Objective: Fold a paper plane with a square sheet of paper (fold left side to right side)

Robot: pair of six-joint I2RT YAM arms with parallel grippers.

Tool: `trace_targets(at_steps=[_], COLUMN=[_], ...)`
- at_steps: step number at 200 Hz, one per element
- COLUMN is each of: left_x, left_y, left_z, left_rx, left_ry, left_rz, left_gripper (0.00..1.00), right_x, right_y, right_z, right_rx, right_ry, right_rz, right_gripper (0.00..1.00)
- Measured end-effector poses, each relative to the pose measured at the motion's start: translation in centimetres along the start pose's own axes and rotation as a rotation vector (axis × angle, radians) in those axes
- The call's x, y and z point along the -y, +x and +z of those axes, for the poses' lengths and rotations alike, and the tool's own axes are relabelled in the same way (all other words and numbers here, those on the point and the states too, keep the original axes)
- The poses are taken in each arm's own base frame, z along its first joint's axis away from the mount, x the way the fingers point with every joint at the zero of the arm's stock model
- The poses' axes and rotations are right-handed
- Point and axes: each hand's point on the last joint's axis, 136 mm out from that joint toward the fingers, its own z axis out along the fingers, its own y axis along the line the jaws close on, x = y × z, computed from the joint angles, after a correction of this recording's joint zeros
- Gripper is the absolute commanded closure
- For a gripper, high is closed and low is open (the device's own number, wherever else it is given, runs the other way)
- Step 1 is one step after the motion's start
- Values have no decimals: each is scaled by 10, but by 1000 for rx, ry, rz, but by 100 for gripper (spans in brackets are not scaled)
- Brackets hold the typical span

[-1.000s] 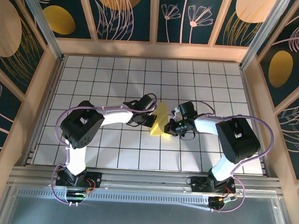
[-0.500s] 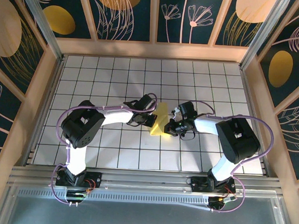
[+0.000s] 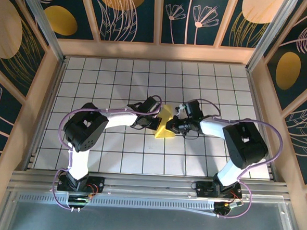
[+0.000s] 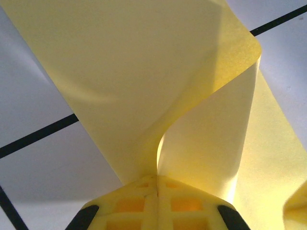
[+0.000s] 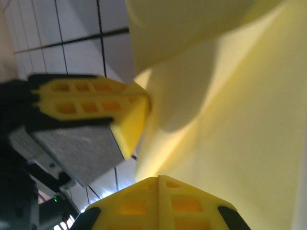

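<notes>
Loosely folded, the smooth yellow paper plane [image 3: 164, 128] forms a triangle.

The surface [image 3: 93, 75] is white, with thin black lines that make a grid of squares. A light wooden ledge [image 3: 157, 51] runs round it. The back wall [image 3: 133, 20] is dark blue. It has big golden ovals [image 3: 60, 19] and pale drawn flowers [image 3: 201, 13] on it. Wooden strips [image 3: 158, 16] split the wall into panels. The left wall [image 3: 11, 59] and right wall [image 3: 301, 93] look the same. A shiny metal post [image 3: 42, 19] leans in the far left corner. A grey metal rail [image 3: 149, 185] sits along the near edge. The light is bright and even.
</notes>
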Motion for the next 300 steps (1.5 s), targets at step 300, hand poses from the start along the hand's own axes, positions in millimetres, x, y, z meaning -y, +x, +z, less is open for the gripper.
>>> trace_targets(at_steps=[300], left_x=[0], left_y=[-1], left_z=[0], left_rx=[2], left_ry=[-3], left_rz=[11], left_gripper=[92], right_x=[14], right_y=[-18], right_z=[23], right_rx=[32], right_ry=[63], right_rz=[13], right_gripper=[100])
